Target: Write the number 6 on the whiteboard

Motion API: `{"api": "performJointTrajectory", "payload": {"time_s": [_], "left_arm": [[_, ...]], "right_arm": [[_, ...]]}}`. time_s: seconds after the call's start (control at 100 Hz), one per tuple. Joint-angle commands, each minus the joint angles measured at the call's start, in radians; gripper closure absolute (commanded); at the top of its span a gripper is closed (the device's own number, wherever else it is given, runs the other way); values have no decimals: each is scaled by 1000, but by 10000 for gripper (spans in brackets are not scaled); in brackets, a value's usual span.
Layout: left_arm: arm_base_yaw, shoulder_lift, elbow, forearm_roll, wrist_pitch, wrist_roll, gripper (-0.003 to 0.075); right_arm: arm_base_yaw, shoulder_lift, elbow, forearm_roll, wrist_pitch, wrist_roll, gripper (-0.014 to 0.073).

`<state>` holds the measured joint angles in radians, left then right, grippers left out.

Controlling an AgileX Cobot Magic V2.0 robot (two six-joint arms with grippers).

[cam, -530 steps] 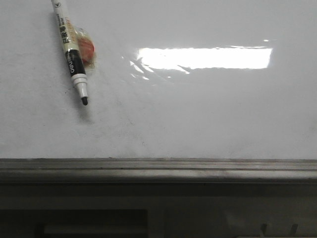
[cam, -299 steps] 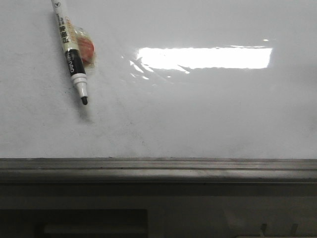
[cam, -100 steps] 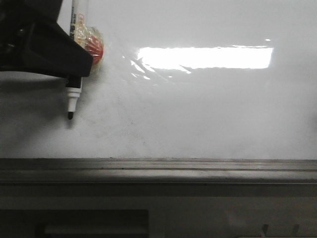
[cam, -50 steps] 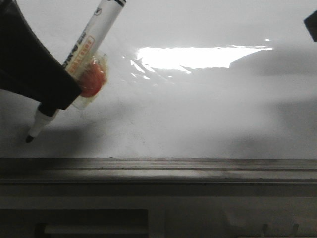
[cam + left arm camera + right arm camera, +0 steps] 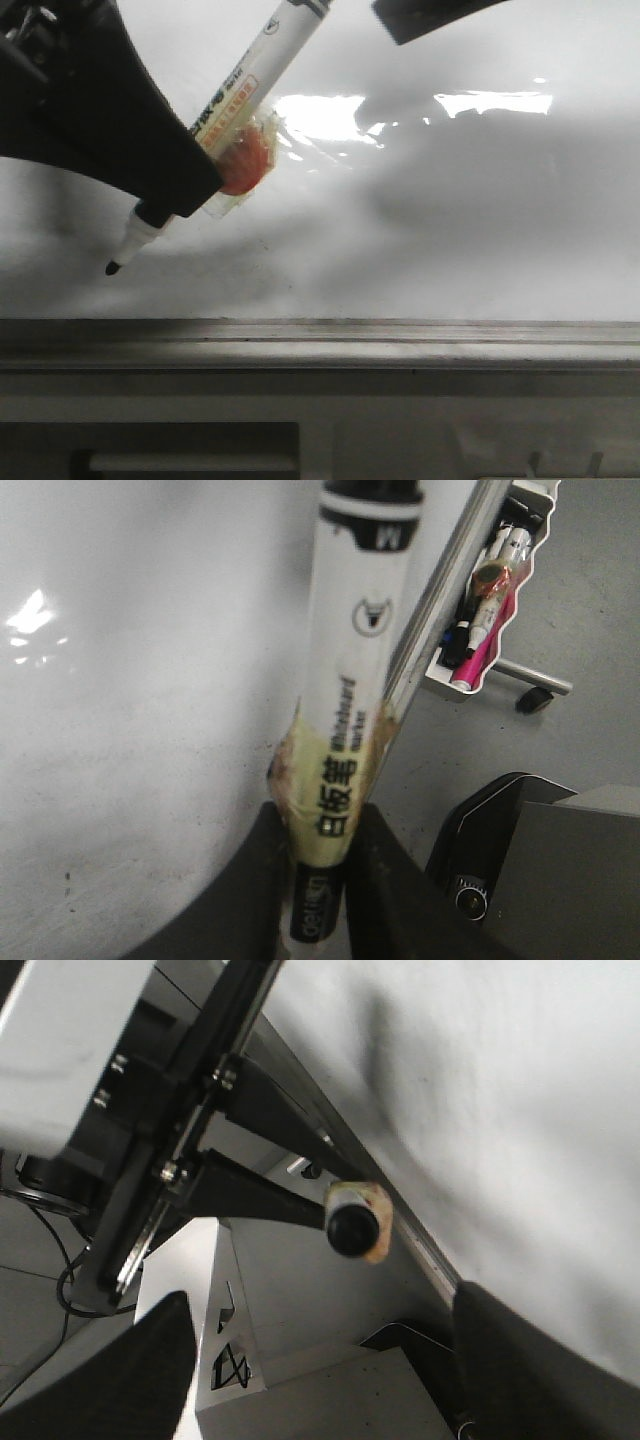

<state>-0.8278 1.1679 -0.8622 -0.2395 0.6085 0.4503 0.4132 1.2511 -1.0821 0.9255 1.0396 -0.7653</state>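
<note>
The whiteboard (image 5: 450,230) fills the front view above its grey metal frame edge (image 5: 320,340). No number 6 shows on it. My left gripper (image 5: 185,195) is shut on a white whiteboard marker (image 5: 240,90) with a red, tape-wrapped lump (image 5: 243,165) on its side. The marker slants, and its black tip (image 5: 112,268) is at the board's lower left. In the left wrist view the gripper (image 5: 318,885) clamps the marker (image 5: 350,710) near its black band. My right gripper (image 5: 430,15) is open and empty (image 5: 320,1380), close above the marker's black end cap (image 5: 353,1225).
A white tray (image 5: 490,590) with several markers hangs off the board's frame. A black housing (image 5: 520,860) stands below it. My left arm (image 5: 150,1110) and a grey stand (image 5: 330,1340) show in the right wrist view.
My left gripper has carried the marker to the right, its tip still low on the board. My right gripper has come in from the upper right towards the marker's top, shading the light reflection.
</note>
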Motion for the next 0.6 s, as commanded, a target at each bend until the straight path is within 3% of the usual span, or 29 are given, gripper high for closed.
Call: {"api": "performJointTrajectory", "payload": {"time_s": [0.0,0.23,0.43,0.59], "left_arm": [[-7,-12,-38,-3,-45,-2,741],[-7,-12,-38,11,-47,-2,741],[-7,-12,-38,14,-60,-2,741],[-7,-12,-38,16,-74,-2,741]], "right_arm": [[16,26,-73,36,-25,10,107],[19,136,-146,36,52,12,113],[37,177,-158,28,65,10,257],[78,194,-158,30,36,-19,302]]}}
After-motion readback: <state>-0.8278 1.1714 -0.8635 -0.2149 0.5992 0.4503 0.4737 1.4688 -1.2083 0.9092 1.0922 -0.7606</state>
